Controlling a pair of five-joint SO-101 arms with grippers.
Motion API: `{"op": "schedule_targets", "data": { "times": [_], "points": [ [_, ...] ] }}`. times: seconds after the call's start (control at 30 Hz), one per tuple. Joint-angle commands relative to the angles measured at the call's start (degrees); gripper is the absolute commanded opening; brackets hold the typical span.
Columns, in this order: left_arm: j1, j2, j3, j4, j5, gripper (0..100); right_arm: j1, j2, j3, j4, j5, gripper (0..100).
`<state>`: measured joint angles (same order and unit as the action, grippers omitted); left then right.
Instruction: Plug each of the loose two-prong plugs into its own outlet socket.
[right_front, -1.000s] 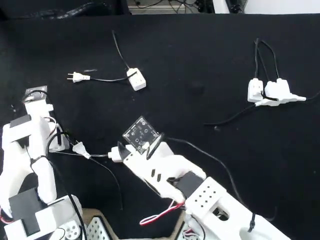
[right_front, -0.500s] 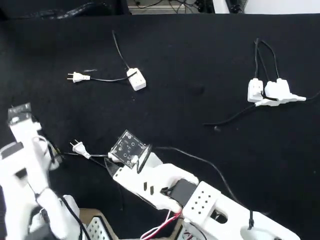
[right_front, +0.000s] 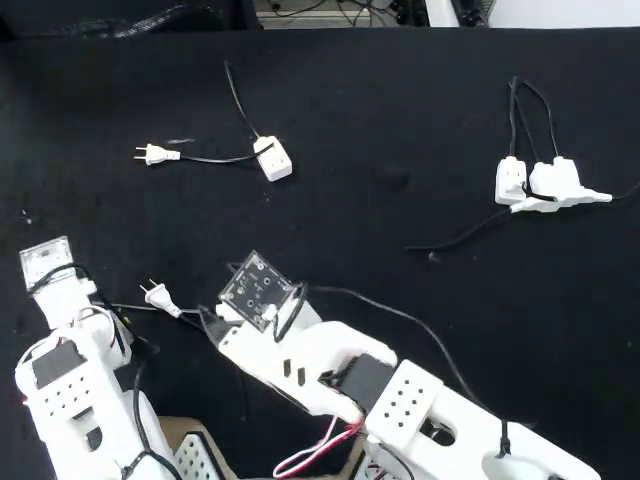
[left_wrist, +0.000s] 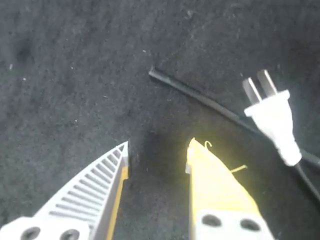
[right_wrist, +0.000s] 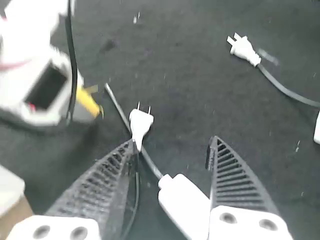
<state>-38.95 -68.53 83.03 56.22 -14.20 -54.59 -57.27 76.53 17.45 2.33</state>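
Worktop (right_front: 400, 100): black surface, two arms at its front edge.

Left gripper (left_wrist: 157, 150): jaws spread, nothing between them. One finger is white and ribbed, the other yellow. It hangs close over the bare surface near the front left corner.

Near plug (right_front: 156, 294): white, two prongs, lying flat near the front left corner. It sits beside the yellow finger and apart from it, its prongs pointing away from the front edge. A black cord (left_wrist: 200, 97) lies between the plug and the fingertips.

Right gripper (right_wrist: 174, 145): jaws spread, with clear space only on the left finger's side of the socket block (right_wrist: 184, 202) seen between them (no contact visible). The near plug lies just beyond the tip of one dark ribbed finger, its dark lead running separately from this block toward the front edge.

Far plug (right_front: 150, 154): lying loose toward the back left of the worktop. Its lead runs to the far socket (right_front: 272, 158), near it but apart.

White cluster (right_front: 540, 183): plug and socket bodies touching near the right edge. Whether they are fully seated cannot be told.
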Motion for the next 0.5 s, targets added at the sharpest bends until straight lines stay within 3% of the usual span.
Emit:
{"op": "schedule_targets", "data": {
  "times": [0.0, 0.17, 0.33, 0.47],
  "points": [
    [-2.77, -1.14, 0.13, -0.09, -1.67, 19, -0.88, 5.49, -7.96, -1.67, -0.53, 22.6],
    [-6.9, -1.14, 0.22, -0.18, -1.85, 19, -0.88, 22.64, -18.59, -1.85, -0.88, 22.5],
    [-10.95, -1.14, 0.92, -0.7, -6.51, 19, -0.97, 38.37, -28.26, -1.85, -9.85, 22.4],
    [-11.03, -1.14, 2.77, -0.7, -6.33, 19, -1.85, 46.2, -33.1, -1.76, -14.86, 22.4]
  ]
}}
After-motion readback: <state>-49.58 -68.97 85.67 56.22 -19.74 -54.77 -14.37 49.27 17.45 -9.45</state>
